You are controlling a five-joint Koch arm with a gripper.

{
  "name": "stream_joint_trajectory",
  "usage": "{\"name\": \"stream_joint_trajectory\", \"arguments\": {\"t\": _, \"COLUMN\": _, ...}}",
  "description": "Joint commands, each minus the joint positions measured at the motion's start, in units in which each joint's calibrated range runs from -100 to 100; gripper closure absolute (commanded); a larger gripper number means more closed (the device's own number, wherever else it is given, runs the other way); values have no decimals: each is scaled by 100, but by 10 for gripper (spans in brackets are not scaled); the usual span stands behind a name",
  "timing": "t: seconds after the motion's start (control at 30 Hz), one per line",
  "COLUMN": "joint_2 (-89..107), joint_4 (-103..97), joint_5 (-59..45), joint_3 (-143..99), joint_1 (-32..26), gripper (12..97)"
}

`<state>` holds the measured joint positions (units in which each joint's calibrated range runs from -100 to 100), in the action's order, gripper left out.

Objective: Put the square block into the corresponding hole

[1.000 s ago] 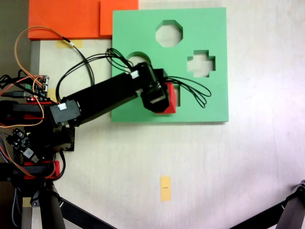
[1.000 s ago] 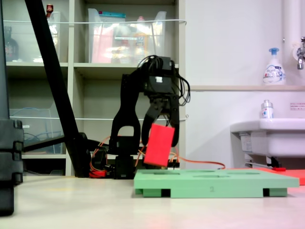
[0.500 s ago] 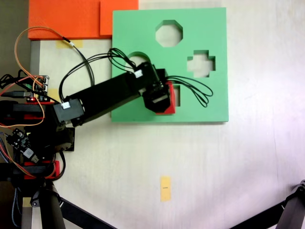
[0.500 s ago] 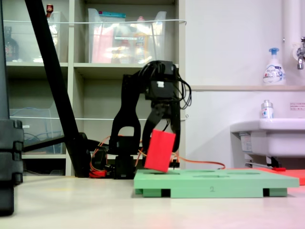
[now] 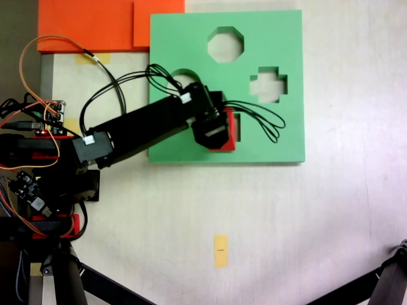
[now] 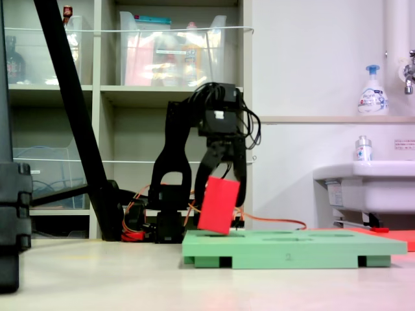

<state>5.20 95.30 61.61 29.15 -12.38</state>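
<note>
Jaws clamp the red block [image 6: 218, 205], which hangs tilted with its lower corner at the green board [image 6: 305, 248], over the square hole [image 5: 236, 124]. From its base on the left in the top-down fixed view, the arm stretches across the board, gripper [image 6: 220, 194] pointing down.

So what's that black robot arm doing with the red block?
The robot arm's gripper is holding the red block, tilted, right at the top of the green board. Seen from above, the block sits over the square hole, which it mostly hides. Its bottom corner looks to be at the board's top, but it isn't pushed in yet. The octagon hole and cross hole are empty.
</note>
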Motion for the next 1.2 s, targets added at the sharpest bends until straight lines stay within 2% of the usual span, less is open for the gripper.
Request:
{"name": "stream_joint_trajectory", "arguments": {"t": 0.0, "joint_2": 11, "joint_4": -512, "joint_5": 83, "joint_3": 96, "joint_1": -20, "gripper": 868}}
{"name": "stream_joint_trajectory", "arguments": {"t": 1.03, "joint_2": -715, "joint_4": -897, "joint_5": 254, "joint_3": 205, "joint_1": -234, "gripper": 866}}
{"name": "stream_joint_trajectory", "arguments": {"t": 1.17, "joint_2": -1106, "joint_4": -907, "joint_5": 249, "joint_3": 195, "joint_1": -210, "gripper": 829}}
